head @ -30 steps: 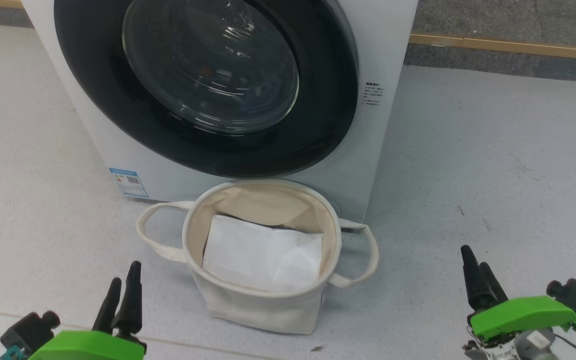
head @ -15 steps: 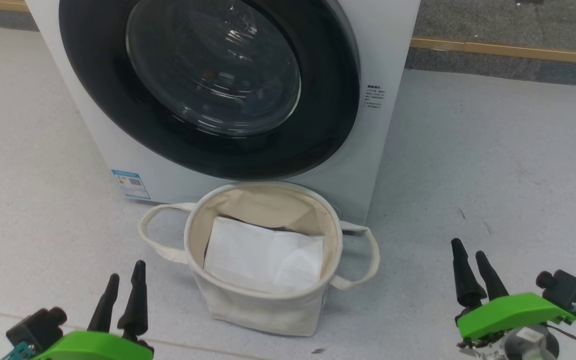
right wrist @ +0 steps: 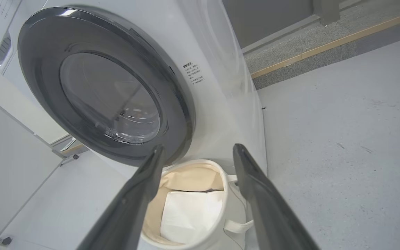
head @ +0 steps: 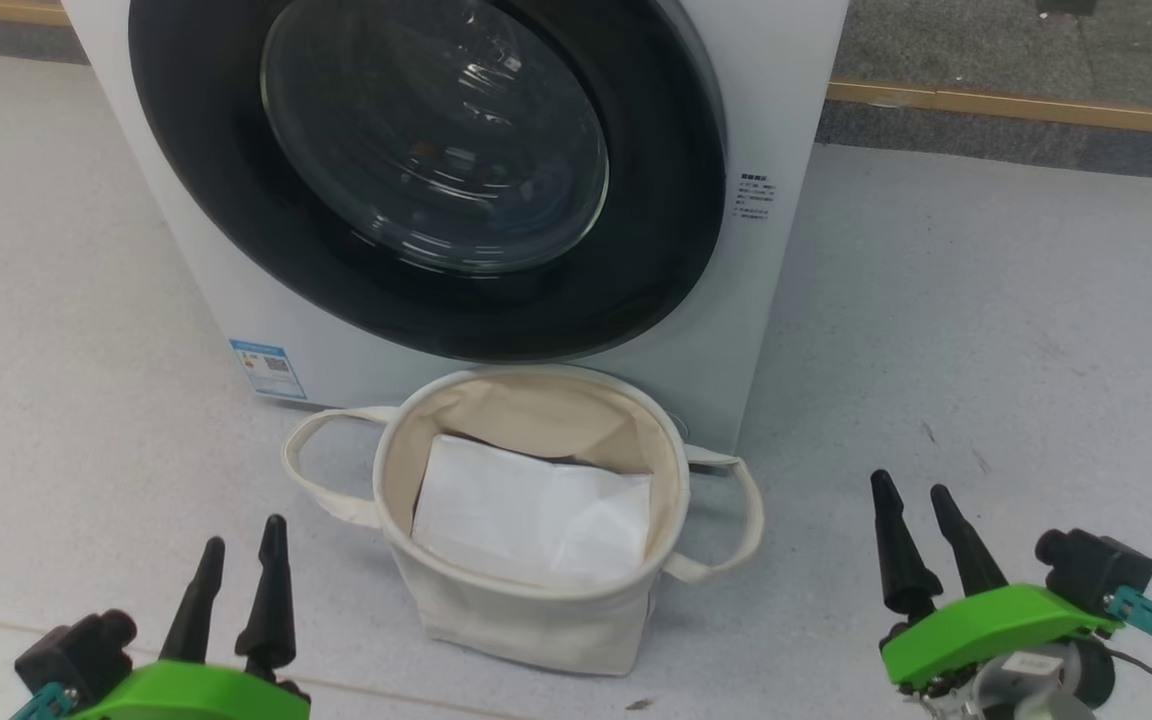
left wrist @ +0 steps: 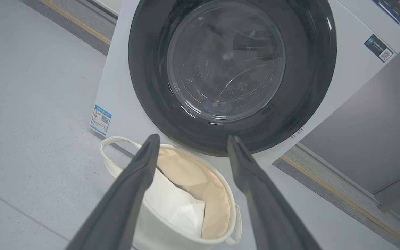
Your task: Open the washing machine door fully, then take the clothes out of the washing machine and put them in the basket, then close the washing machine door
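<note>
Status: step 1 is not started. The washing machine door sits shut and flush against the white washing machine. Its black rim is unbroken all round in the head view and in both wrist views.

Clothes: none outside the machine. They are probably behind the glass, but reflections on the window hide the drum contents, so I cannot confirm this.

The basket stands upright on the floor, just in front of the machine below the door. It holds only a flat white sheet.

Left gripper: low, to the left of the basket, fingers spread apart, nothing between them.
Right gripper: low, well to the right of the basket, fingers likewise apart and empty.
Neither gripper touches anything.

Remaining: all 3 steps, namely opening the door fully, moving the clothes to the basket and closing the door.

Change over the last 1 s: the whole head view has slid slightly, so the camera has moved; the machine and basket themselves have not. Against that shift, the right gripper has come inward toward the basket and risen a little. The left gripper has turned, so its 2 fingers now show further apart in the view.
</note>
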Motion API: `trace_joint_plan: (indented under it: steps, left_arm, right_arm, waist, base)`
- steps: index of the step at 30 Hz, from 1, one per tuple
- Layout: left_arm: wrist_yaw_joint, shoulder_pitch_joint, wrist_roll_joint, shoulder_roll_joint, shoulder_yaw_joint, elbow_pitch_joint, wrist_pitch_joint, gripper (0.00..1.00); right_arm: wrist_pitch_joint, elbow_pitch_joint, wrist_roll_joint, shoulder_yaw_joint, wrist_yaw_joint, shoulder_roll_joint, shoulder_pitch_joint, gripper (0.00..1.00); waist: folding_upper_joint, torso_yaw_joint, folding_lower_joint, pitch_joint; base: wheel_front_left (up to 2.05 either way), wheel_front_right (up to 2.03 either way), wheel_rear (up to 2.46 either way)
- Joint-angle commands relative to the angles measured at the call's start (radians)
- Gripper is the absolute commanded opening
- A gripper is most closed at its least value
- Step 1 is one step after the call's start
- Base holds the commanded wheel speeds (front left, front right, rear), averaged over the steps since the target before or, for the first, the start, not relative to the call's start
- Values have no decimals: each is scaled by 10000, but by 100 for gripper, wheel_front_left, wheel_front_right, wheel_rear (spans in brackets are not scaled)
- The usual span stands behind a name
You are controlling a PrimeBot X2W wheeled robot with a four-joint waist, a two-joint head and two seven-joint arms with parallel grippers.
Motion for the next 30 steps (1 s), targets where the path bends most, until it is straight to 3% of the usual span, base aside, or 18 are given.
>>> trace_joint_plan:
  steps: [1,30]
  left_arm:
    - [53,-506,362,253,193,-433,-193,100]
    - [165,-606,2529,702,74,-625,-986,100]
  right_arm:
    - [-174,-453,-430,138,22,-54,-625,100]
    - [-479,-666,-3855,414,28,-56,-759,100]
  waist:
    - [0,12,0,8]
    - [0,82,0,75]
  base:
    - [0,0,0]
    - [0,0,0]
